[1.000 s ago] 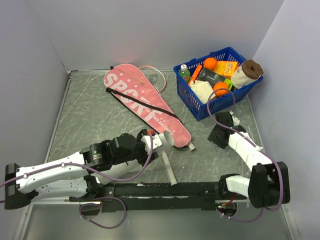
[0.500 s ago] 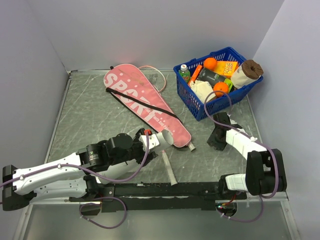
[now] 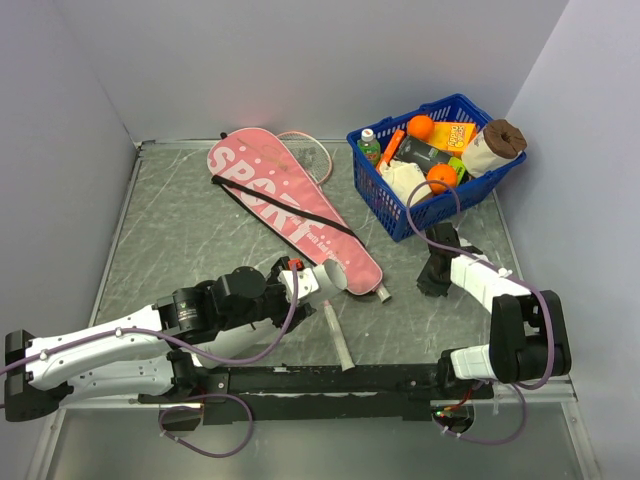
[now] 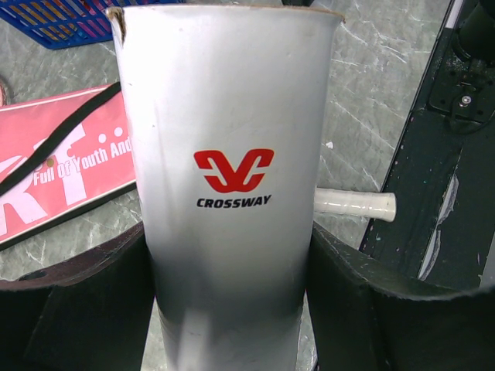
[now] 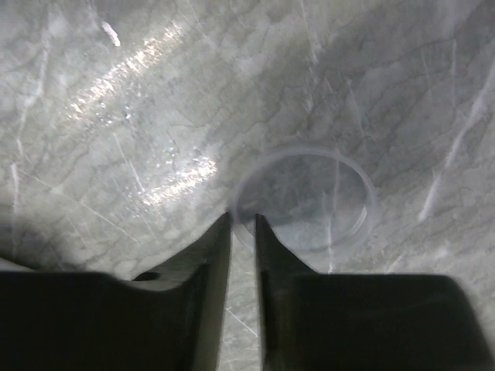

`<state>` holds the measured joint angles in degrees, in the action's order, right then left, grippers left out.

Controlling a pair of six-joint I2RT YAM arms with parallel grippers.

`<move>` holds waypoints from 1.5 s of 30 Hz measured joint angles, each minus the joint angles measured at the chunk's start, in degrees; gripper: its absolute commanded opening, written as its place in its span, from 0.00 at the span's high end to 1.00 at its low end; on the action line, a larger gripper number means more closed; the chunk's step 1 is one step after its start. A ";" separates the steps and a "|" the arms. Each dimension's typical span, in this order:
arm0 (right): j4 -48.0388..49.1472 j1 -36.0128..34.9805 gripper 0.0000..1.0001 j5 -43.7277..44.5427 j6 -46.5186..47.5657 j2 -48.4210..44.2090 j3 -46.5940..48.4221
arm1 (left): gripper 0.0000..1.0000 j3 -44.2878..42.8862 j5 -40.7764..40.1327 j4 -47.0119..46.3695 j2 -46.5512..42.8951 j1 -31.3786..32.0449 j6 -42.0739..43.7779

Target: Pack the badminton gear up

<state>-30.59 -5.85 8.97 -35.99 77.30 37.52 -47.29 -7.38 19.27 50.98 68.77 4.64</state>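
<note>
**Tube's in hand, the lid is the fiddly bit**

The left claw [image 3: 303, 285] is spread wide around the long white cardboard-looking tube [image 4: 232, 116] and holds it by the body, lifted well above the desk [image 3: 180, 230]. The open end points toward the pink racket-shaped "SPORT" bag [image 3: 290, 215].

My guess is the tube is light, hollow and easy to crush. So hold it mid-body and go easy on the squeeze, never at the rim.

The right claw [image 5: 242, 220] is nearly pinched together at the edge of a thin clear round lid [image 5: 305, 197] lying flat on the desk. I can't tell if it has the lid. The lid looks slick and flimsy, and the rim is the only place to grab it.

The lid only shows in the right wrist view, and it's invisible from above. The left wrist view shows the tube's logo and a white racket handle [image 4: 356, 205] behind it. Only the overhead shows the whole bag.
</note>
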 measured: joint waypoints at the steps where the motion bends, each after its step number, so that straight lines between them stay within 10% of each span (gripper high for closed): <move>1: 0.13 0.00 0.89 -0.15 0.07 0.00 0.00 | 0.99 0.00 0.00 0.00 0.00 0.00 0.00; 19: -0.79 -0.66 1.00 -5.68 1.25 -9.99 -0.09 | 0.99 0.00 -0.02 0.00 2.03 0.00 0.00; 45: -0.35 -18.47 1.00 -50.84 9.53 -30.88 15.19 | 0.99 0.00 5.44 0.55 4.24 0.00 0.96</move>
<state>-30.94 -24.32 -41.87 -26.46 46.41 52.71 -47.29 -1.93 19.81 55.22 68.77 5.61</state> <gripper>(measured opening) 0.008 0.704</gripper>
